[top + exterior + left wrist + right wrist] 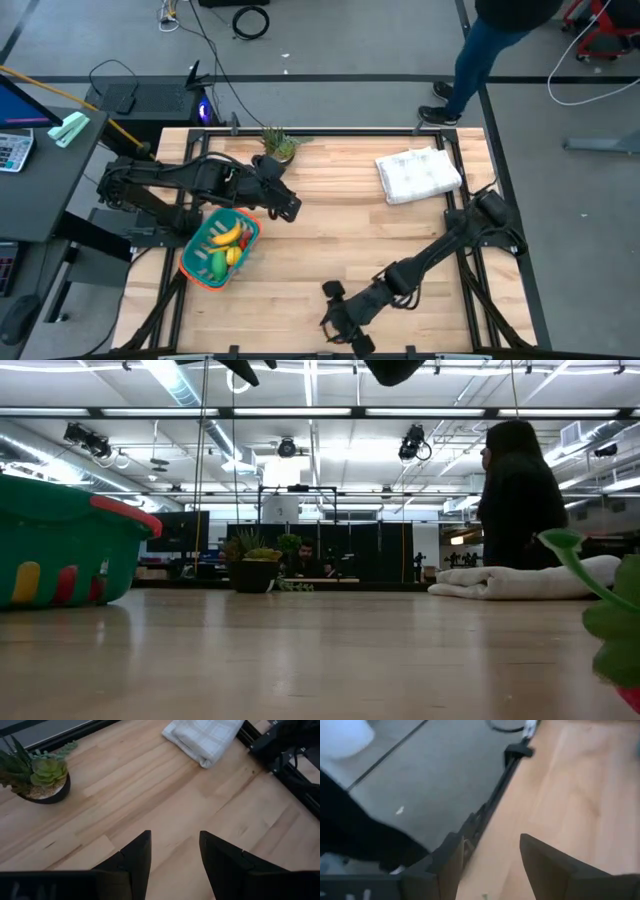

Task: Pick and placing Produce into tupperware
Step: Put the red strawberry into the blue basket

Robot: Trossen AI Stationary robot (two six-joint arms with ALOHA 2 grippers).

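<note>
- The table (330, 240) is light wood planks in a dark metal frame; it stands on a grey floor with black cables.
- The teal basket (190, 262) with orange rim sits near the table's left edge. Inside lie a yellow banana (226, 236), a green piece (217, 266) and a small red piece (214, 243); the other pieces I cannot tell apart.
- The left gripper (287, 209) is over bare wood just beside the basket. Its fingers (134, 860) stand apart and hold nothing.
- The right gripper (336, 325) is at the front edge of the table, well apart from the basket. Its fingers (542, 862) are also apart and empty, with the table edge and grey floor below.
- A spiky potted plant (278, 145) stands at the far edge, and a white checked cloth (418, 174) lies folded in the far right part.
- A person (490, 45) stands on the floor behind the table; in the low view this is a dark figure.
- The room behind has ceiling strip lights and dark screens.
</note>
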